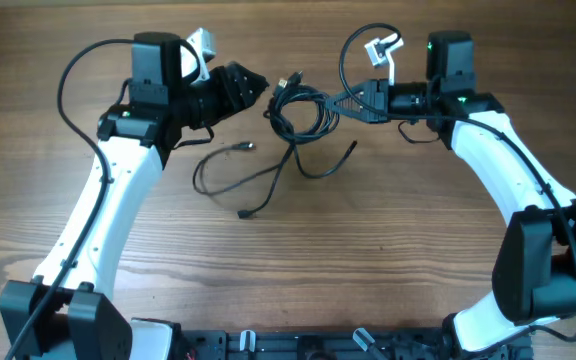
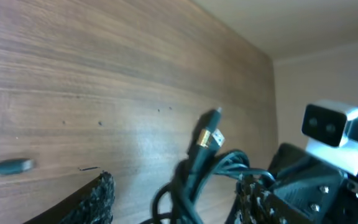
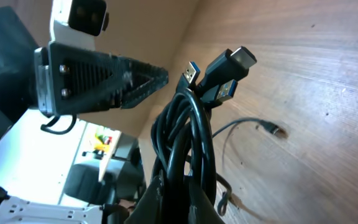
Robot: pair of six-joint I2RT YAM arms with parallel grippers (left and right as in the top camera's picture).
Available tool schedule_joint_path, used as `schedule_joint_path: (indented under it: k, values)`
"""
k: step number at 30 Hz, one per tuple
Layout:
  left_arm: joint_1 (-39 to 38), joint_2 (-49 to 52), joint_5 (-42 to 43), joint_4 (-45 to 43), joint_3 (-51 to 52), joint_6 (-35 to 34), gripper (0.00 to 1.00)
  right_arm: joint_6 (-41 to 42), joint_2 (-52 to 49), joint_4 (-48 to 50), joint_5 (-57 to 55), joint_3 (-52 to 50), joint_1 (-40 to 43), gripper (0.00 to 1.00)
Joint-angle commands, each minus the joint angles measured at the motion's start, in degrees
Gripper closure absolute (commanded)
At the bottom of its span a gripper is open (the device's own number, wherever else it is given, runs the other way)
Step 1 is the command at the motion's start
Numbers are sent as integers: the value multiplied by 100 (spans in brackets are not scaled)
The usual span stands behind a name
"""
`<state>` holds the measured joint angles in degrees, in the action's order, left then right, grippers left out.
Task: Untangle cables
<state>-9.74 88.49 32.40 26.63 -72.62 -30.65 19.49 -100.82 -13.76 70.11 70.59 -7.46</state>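
Right pincer clamped on bunched cables; left pincer at bundle's 9 o'clock, jaws apart, gripping nothing

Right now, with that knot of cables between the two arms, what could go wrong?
Only the right fingers grip the bundle; the left fingers stand open just left of it, so a pull may drag the whole knot rather than loosen it.
Plugs poke out of the bundle and might snag in its loops.
The loose cable on the table could get dragged along.
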Motion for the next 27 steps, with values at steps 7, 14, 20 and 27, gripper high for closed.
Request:
schedule_joint_path:
  k: [7, 14, 20, 27]
  values:
    - [-789, -101, -518, 490, -37, 420, 50, -35, 205, -734, -1606, 24, -651, 96]
    - [-1038, -57, -1832, 1528, -37, -822, 50, 166, 205, -809, -2127, 24, -737, 96]
    - [-1137, 136, -1836, 1519, -35, -914, 54, 151, 205, -857, -2120, 24, -739, 96]
    - [-1333, 767, -1812, 1102, -35, -1060, 62, 76, 205, -973, -2120, 24, -750, 96]
